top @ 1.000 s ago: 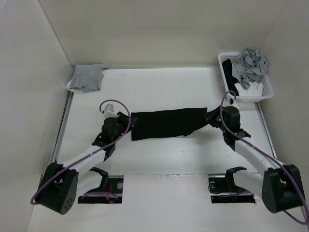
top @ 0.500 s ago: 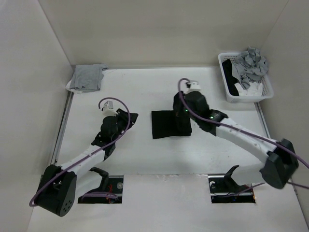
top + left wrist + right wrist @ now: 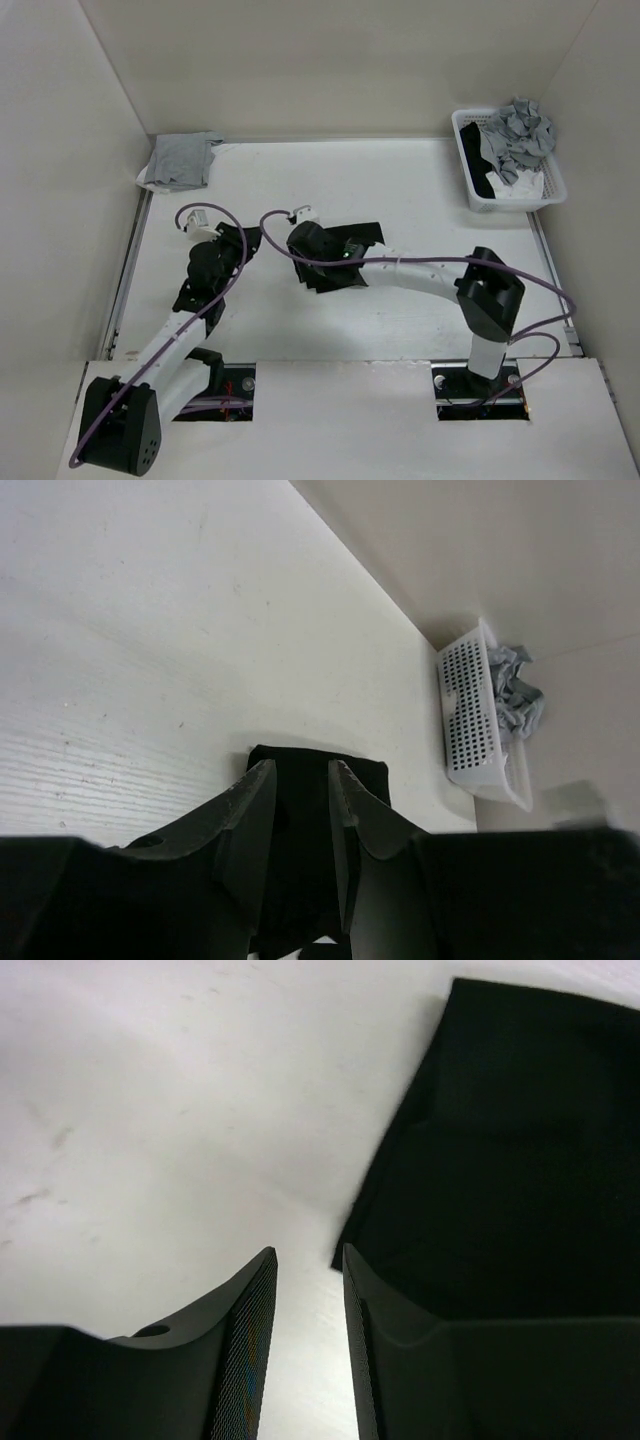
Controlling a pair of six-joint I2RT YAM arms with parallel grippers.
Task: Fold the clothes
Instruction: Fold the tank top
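Note:
The black T-shirt [image 3: 365,237] lies folded into a small bundle on the white table, a little left of centre. My right arm reaches far across it, and my right gripper [image 3: 305,268] hovers at the bundle's left edge. In the right wrist view the right gripper [image 3: 305,1260] is open over bare table, with the shirt's edge [image 3: 500,1160] just to its right. My left gripper [image 3: 243,243] stands left of the bundle. Its jaws [image 3: 300,775] are apart in the left wrist view, and the shirt [image 3: 300,810] shows through the gap, lying flat.
A white basket [image 3: 548,190] at the back right holds a mottled grey-and-white cloth [image 3: 518,135]; it also shows in the left wrist view [image 3: 470,710]. A folded grey garment [image 3: 180,160] lies in the back left corner. White walls enclose the table.
The right arm swept left, carrying the shirt's right end over the left end, then opened and let go. The stretched shirt became a small bundle. The left arm drew back left.

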